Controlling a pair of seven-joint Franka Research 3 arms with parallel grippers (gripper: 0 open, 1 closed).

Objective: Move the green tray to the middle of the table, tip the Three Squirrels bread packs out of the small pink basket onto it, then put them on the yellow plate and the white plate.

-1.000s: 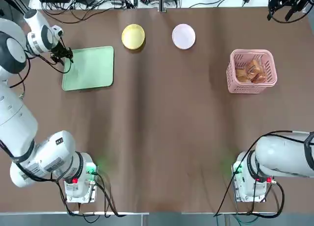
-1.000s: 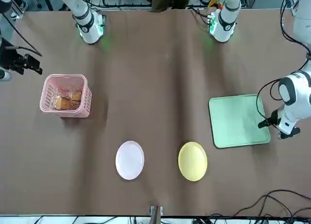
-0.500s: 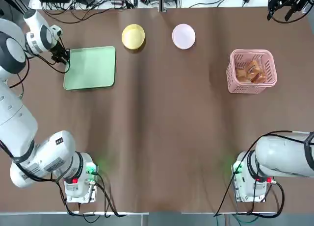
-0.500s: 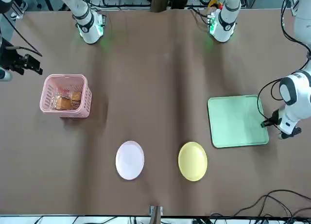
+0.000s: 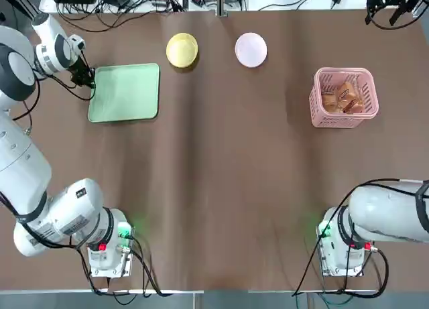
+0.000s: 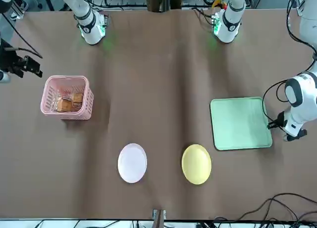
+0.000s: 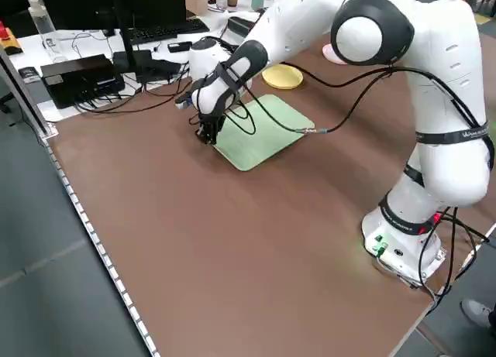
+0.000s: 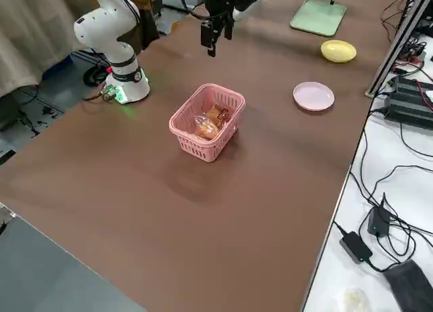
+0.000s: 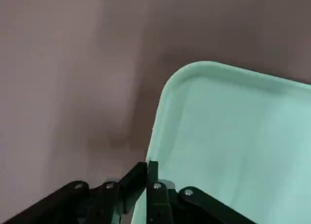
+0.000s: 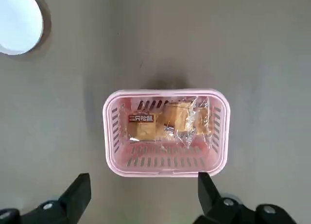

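Top view: left gripper (image 5: pixel 89 83) clamped on the outer short edge of the green tray (image 5: pixel 125 92), long axis running from the jaws toward the bench (image 5: pixel 221 175) middle; path clear, yellow plate (image 5: pixel 181 49) and white plate (image 5: pixel 251 49) off to the far side.

Front view: small pink basket (image 6: pixel 66 97) well apart, beneath the right gripper (image 6: pixel 20 66).

Right wrist view: jaws apart above the bread packs (image 10: pixel 165 121).
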